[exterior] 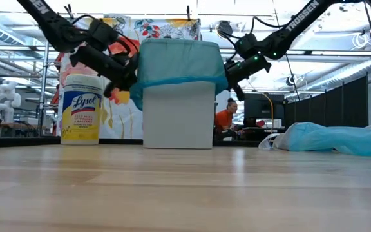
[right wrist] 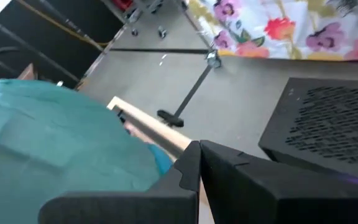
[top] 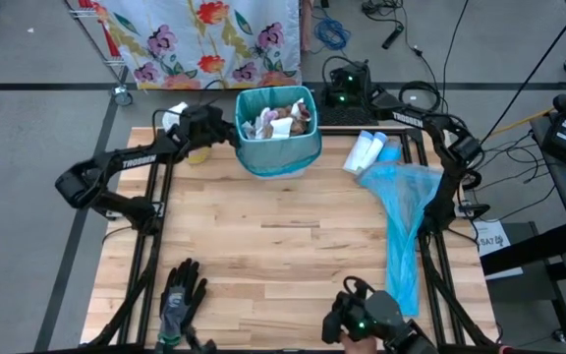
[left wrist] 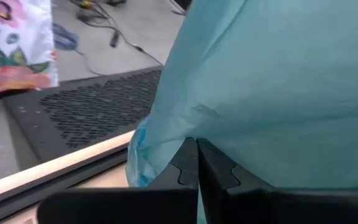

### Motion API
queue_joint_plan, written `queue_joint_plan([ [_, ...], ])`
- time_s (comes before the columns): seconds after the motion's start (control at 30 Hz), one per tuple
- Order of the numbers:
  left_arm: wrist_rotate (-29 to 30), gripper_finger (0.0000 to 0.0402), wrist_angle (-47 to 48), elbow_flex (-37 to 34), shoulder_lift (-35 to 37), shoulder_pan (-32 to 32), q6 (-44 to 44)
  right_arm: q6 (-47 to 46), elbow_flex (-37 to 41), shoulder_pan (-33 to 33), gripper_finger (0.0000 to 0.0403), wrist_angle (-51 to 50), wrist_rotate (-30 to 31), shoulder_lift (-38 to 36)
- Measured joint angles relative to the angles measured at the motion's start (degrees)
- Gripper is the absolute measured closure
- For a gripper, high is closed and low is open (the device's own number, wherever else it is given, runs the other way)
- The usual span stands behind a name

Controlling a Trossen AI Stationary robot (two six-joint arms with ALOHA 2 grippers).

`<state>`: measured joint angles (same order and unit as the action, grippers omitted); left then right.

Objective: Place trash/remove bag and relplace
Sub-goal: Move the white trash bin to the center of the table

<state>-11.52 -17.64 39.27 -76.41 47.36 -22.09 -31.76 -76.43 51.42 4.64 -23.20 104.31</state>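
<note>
- High view: one white bin lined with one teal bag, at the table's far edge, filled with crumpled trash.
- Left gripper against the bag's left rim, fingers clenched together.
- Right gripper against the bag's right rim, fingers clenched, empty.
- One loose blue bag lying right; two white bottles beside it.
- One work glove near-left.
- One Lysol canister left of the bin.
</note>
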Motion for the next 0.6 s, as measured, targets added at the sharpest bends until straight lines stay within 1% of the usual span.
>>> queue_joint_plan([
  [0.17, -6.6, 0.0401, 0.6, 1.3, -1.3, -0.7, -0.1, 1.9, 0.0, -0.2, 0.0403, -4.1, -5.3, -0.7],
  [0.27, -8.0, 0.0402, 1.9, 1.4, -1.0, -2.6, -0.1, 2.8, 0.0, -1.2, 0.0403, -8.3, -6.2, -1.8],
  [0.37, -7.9, 0.0402, 5.1, 1.4, -0.2, -4.7, 0.0, 5.3, 0.0, -2.5, 0.0403, -14.3, -4.5, -3.7],
  [0.53, -6.5, 0.0402, 11.2, 1.4, 3.4, -8.6, 0.5, 8.8, 0.0, -5.7, 0.0403, -25.9, 3.3, -8.9],
  [0.6, -6.2, 0.0402, 13.6, 1.4, 5.3, -10.1, 0.5, 9.1, 0.0, -7.2, 0.0403, -30.0, 4.9, -10.7],
])
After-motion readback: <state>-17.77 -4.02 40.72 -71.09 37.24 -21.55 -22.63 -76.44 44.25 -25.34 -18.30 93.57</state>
